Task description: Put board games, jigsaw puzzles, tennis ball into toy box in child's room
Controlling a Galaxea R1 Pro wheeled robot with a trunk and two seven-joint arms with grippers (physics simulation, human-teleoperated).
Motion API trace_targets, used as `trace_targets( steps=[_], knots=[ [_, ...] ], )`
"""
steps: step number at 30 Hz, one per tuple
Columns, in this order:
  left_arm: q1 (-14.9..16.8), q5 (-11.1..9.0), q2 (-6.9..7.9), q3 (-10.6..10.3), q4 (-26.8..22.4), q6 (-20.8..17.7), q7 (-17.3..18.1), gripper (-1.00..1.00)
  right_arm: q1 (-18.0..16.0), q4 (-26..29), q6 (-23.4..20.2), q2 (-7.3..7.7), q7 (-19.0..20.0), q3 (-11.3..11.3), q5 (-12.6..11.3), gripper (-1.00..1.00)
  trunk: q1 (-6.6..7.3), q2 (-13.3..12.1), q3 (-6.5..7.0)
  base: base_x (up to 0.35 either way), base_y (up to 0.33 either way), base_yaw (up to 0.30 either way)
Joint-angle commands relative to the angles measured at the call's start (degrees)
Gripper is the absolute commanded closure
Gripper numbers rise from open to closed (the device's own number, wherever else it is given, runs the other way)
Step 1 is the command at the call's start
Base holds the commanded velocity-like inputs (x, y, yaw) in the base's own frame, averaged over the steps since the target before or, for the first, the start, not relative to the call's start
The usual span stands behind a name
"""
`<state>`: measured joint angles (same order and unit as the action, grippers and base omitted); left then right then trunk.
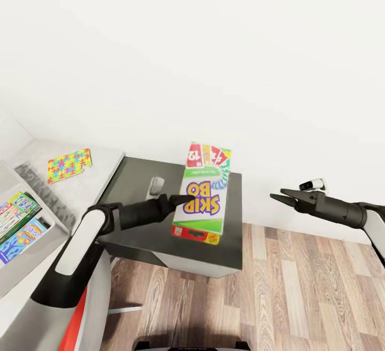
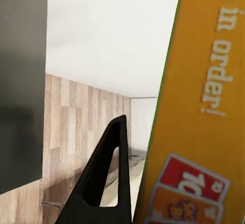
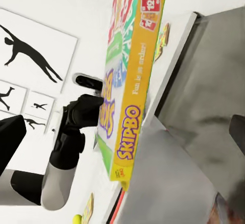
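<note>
Left fingers [image 1: 182, 200] grip SKIP-BO box [image 1: 203, 193]; right idle.

SKIP-BO box [image 1: 202, 193]: glossy printed card. Floor [image 1: 299, 292]: wood planks. Cabinet [image 1: 160, 207]: dark matt. Table [image 1: 101, 166]: smooth pale grey.

One SKIP-BO board game [image 1: 201, 196], two more game boxes [image 1: 18, 223] in one toy box [image 1: 32, 257], two jigsaw puzzles [image 1: 69, 165], one tennis ball [image 3: 77, 219]
</note>
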<state>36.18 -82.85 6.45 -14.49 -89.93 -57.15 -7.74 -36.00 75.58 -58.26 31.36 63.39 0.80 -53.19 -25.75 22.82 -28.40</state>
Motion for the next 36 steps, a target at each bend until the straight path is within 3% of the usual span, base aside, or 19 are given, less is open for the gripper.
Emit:
trace_targets(
  steps=[1, 10, 20, 34, 36],
  knots=[
    [-0.29, -0.29, 0.03, 0.28, 0.28, 0.27, -0.25, 1.00, 0.29, 0.33, -0.21, -0.32, -0.17, 0.34, 0.04, -1.00, -0.03, 0.10, -0.08, 0.000, 0.000, 0.000],
    [-1.63, -0.29, 0.03, 3.21, 2.66, 3.05, 1.96, 1.00, 1.26, 2.76, -0.21, -3.21, -3.06, 1.04, 0.04, -1.00, -0.03, 0.10, -0.08, 0.000, 0.000, 0.000],
    [-1.63, -0.29, 0.03, 6.49, 2.66, 6.09, 1.96, 1.00, 1.26, 2.76, -0.21, -3.21, -5.46, 1.04, 0.04, -1.00, -0.03, 0.10, -0.08, 0.000, 0.000, 0.000],
    [-1.63, -0.29, 0.03, 6.49, 2.66, 6.09, 1.96, 1.00, 1.26, 2.76, -0.21, -3.21, -5.46, 1.04, 0.04, -1.00, -0.03, 0.10, -0.08, 0.000, 0.000, 0.000],
    [-0.97, -1.05, 0.10, 5.83, 2.00, 5.44, 1.33, 1.00, 0.60, 2.11, -0.52, -2.56, -4.81, 0.55, 0.07, -1.00, -0.03, 0.10, -0.08, 0.000, 0.000, 0.018]
  ],
)
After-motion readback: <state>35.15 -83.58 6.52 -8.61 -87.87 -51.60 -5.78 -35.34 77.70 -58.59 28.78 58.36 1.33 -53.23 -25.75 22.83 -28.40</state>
